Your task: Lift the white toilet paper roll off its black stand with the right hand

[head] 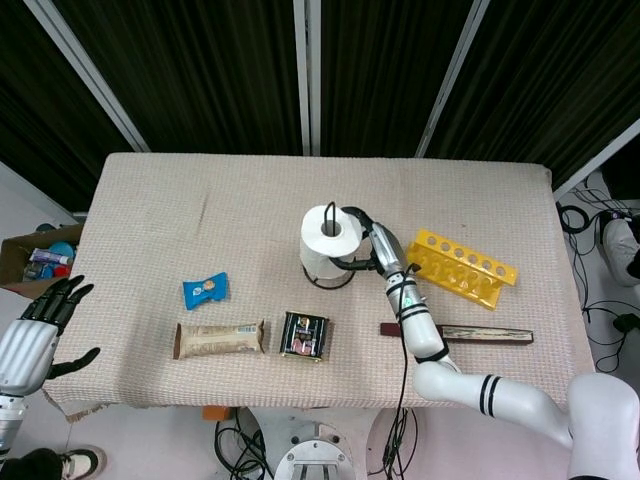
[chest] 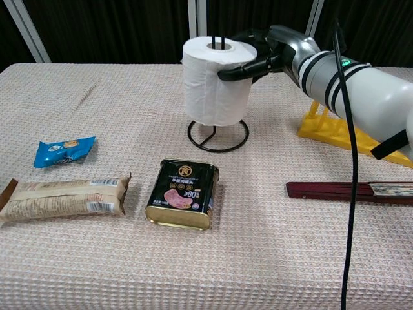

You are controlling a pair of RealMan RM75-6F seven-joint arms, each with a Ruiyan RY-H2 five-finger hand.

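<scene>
The white toilet paper roll (chest: 213, 81) (head: 325, 235) hangs above the ring base of its black stand (chest: 217, 136), with the stand's thin rods still inside its core. My right hand (chest: 261, 55) (head: 365, 240) grips the roll from its right side, thumb across the front and fingers around the back. The roll tilts a little to the left. My left hand (head: 45, 325) hovers off the table's left edge, open and holding nothing; the chest view does not show it.
A tin of meat (chest: 182, 194), a long snack packet (chest: 64, 197) and a blue candy wrapper (chest: 63, 150) lie in front and to the left. A yellow rack (chest: 335, 132) and a dark flat bar (chest: 348, 192) lie to the right.
</scene>
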